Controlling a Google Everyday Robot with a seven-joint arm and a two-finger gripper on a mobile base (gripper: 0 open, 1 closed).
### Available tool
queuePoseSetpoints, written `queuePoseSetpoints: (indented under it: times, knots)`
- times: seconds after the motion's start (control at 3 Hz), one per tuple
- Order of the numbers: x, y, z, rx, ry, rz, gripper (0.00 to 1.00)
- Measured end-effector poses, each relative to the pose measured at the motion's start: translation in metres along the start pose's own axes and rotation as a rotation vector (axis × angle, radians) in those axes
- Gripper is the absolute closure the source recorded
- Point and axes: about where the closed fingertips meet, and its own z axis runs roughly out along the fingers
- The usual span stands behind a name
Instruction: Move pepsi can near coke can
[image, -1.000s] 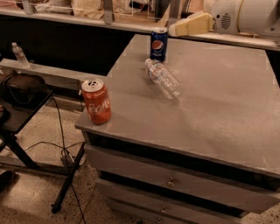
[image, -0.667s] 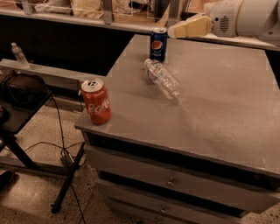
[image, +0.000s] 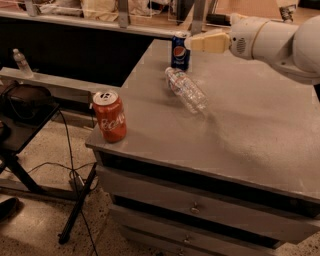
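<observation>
The pepsi can (image: 180, 51) is seen upright at the far left corner of the bench (image: 260, 125), close to the far edge. The step in hand is judged to be the grasp. It is best done with the can taken squarely about its middle, so that it is not tipped toward the far edge, and held firmly before any lift. The gripper (image: 195, 42) is placed at the can's upper right side, above its top; contact looks unlikely but cannot be ruled out. How far the gripper is open cannot be told, but nothing is held by it. A bottle (image: 186, 90) lies on its side just in front of the can, on the line toward the coke can (image: 109, 123), which stands upright at the near left corner, right at the edge. The carry should therefore be made over or round the bottle, and the coke can must not be nudged off the edge.
</observation>
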Motion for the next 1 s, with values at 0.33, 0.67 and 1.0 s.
queuePoseSetpoints:
  times: [0.33, 0.67, 1.0]
  knots:
    - [0.011, -0.007, 0.014, 0.024, -0.051, 0.001, 0.0]
    - [0.03, -0.021, 0.036, 0.029, -0.074, -0.004, 0.0]
    - [0.043, -0.03, 0.053, 0.029, -0.066, -0.019, 0.0]
